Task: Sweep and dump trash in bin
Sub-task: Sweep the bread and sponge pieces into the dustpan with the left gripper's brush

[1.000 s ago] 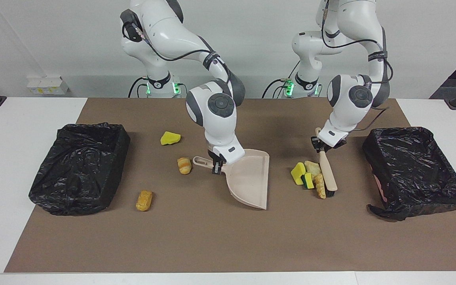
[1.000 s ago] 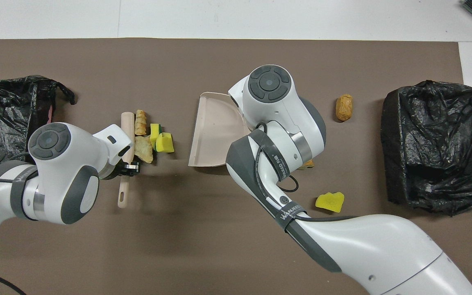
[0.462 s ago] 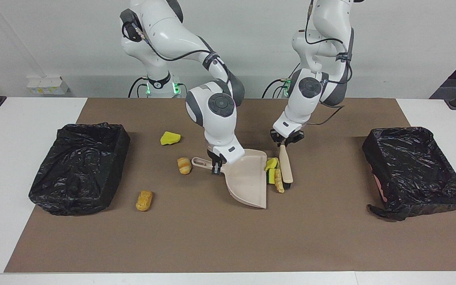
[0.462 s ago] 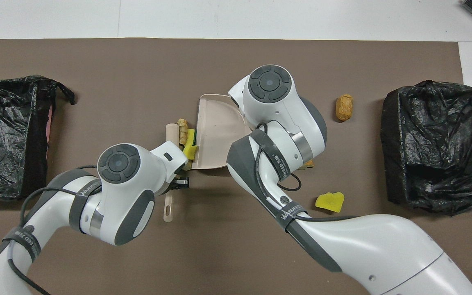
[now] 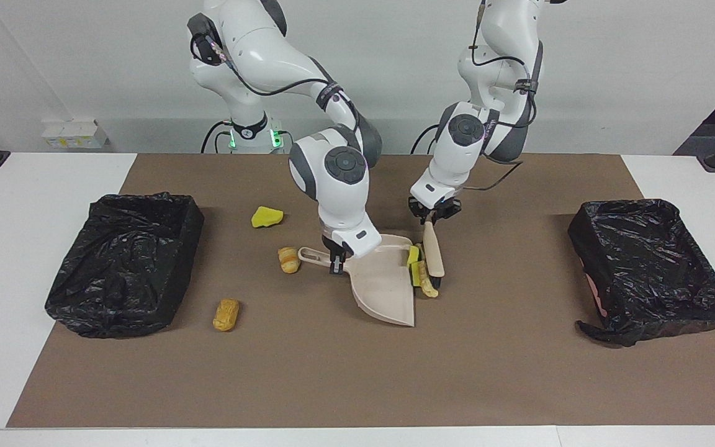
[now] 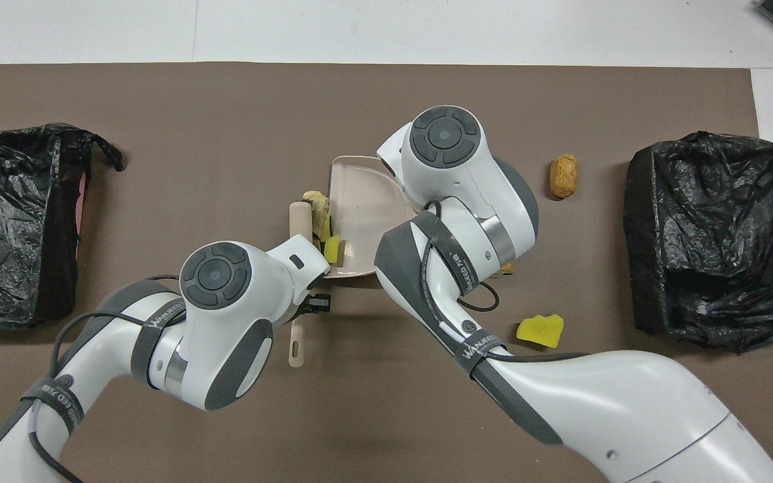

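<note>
My right gripper point(image 5: 336, 258) is shut on the handle of the beige dustpan point(image 5: 385, 282), which lies on the brown mat; the pan also shows in the overhead view point(image 6: 363, 221). My left gripper point(image 5: 434, 217) is shut on the beige brush point(image 5: 434, 257), also seen from overhead point(image 6: 299, 218). The brush presses a small pile of trash against the pan's open mouth: a yellow-green sponge piece point(image 5: 413, 256) and a bread-like chunk point(image 5: 427, 287). Other trash lies loose toward the right arm's end: a yellow sponge point(image 5: 267, 216), a bread chunk point(image 5: 288, 259) beside the pan's handle, and another chunk point(image 5: 226, 314).
A black-lined bin point(image 5: 125, 261) stands at the right arm's end of the mat and another point(image 5: 649, 267) at the left arm's end. In the overhead view the right arm hides the pan's handle.
My left gripper has swept the brush and the pile across the mat toward the right arm's end, up to the pan's mouth. The pan has shifted slightly.
</note>
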`<action>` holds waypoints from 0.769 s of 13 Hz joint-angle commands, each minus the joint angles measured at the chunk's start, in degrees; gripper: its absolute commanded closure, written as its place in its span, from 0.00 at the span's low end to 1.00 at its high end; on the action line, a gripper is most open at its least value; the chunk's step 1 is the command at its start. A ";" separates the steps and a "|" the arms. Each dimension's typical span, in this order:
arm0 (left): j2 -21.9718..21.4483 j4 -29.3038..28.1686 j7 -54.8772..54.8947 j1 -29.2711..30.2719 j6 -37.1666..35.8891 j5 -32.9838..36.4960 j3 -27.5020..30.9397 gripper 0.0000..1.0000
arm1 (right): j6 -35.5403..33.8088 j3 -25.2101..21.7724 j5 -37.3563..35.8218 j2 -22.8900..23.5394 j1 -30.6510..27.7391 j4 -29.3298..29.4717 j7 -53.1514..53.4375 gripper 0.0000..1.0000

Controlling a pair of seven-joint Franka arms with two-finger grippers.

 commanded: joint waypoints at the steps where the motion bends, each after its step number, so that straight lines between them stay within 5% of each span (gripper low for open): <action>1: 0.68 2.11 1.07 -4.45 -0.53 -4.88 0.60 1.00 | 1.50 0.63 -0.32 -1.28 -1.23 -1.89 -2.61 1.00; 10: -0.89 13.97 6.87 1.69 -18.00 -6.65 0.77 1.00 | 1.58 0.63 -1.64 -1.01 -3.60 -2.07 -7.44 1.00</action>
